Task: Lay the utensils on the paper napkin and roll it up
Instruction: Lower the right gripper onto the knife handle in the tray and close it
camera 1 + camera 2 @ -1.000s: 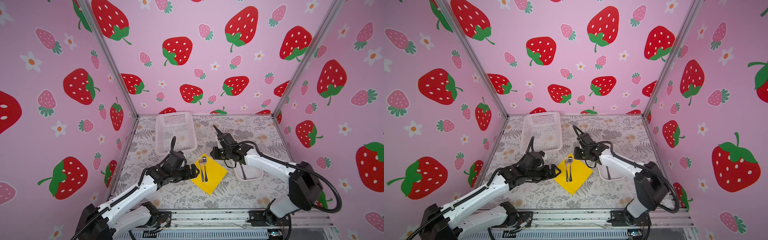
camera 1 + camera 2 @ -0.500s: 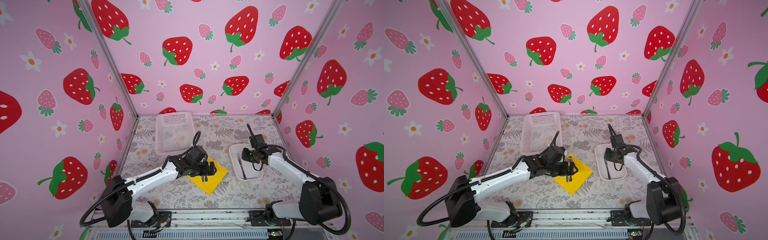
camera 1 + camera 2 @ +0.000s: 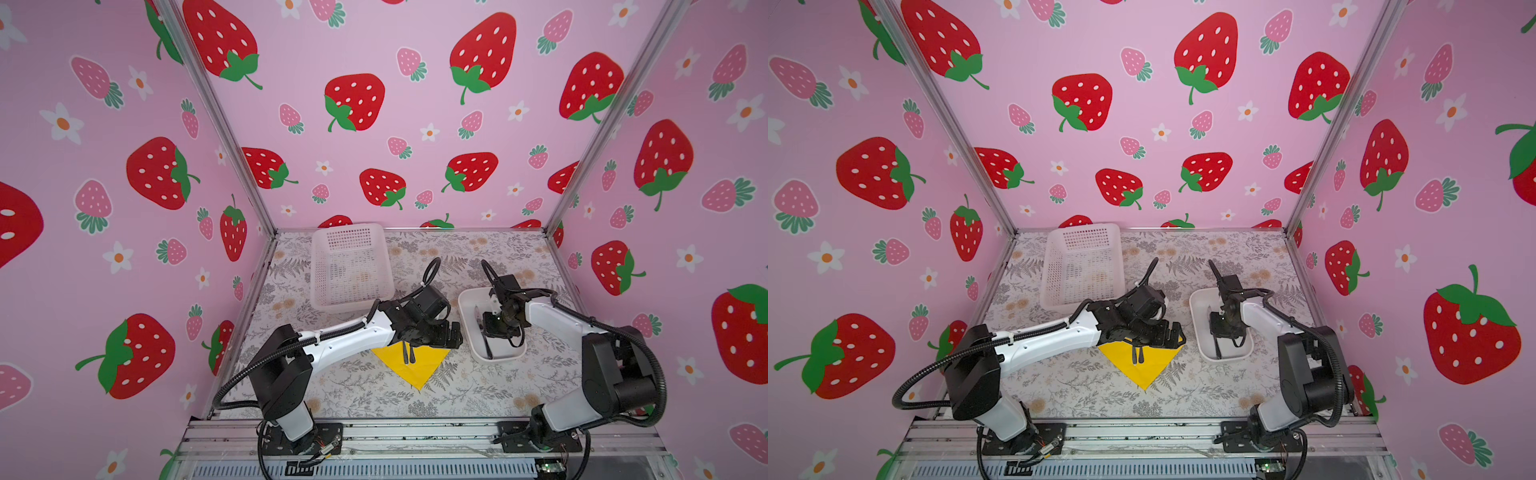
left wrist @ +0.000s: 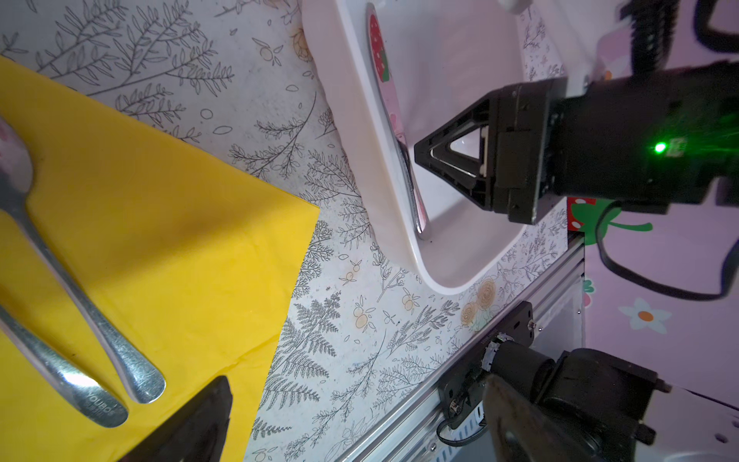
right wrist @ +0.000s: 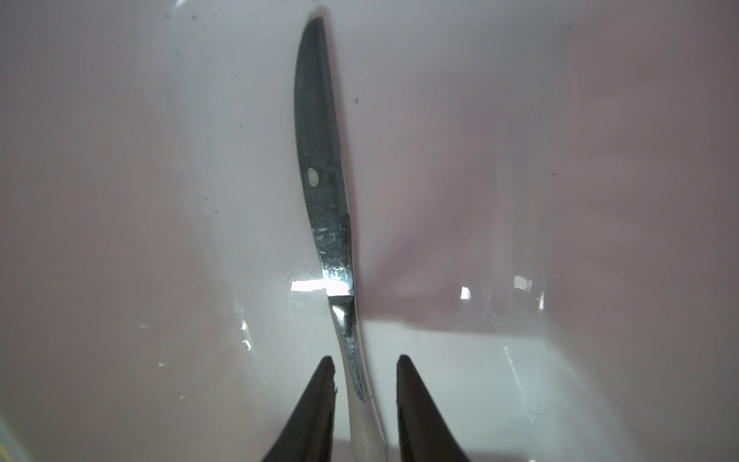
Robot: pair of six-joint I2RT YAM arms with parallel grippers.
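The right gripper (image 5: 364, 358) has been carried from the paper napkin (image 3: 419, 368) to the white tray (image 3: 464, 320) beside it. Its jaws are parted astride the knife (image 5: 320, 160) handle, evidently for pickup, with nothing gripped. The left gripper (image 3: 451, 338) is held wide open above the napkin, where a spoon (image 4: 80, 286) and a second utensil (image 4: 60, 376) lie.

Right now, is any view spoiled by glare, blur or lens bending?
Right wrist view: bright glare patches on the tray and knife, and the tips of the right claw are dark and soft. Left wrist view: a green light flares with streaks, and one cutlery handle glints. Both top views: evenly lit, sharp, strong wide-angle perspective.
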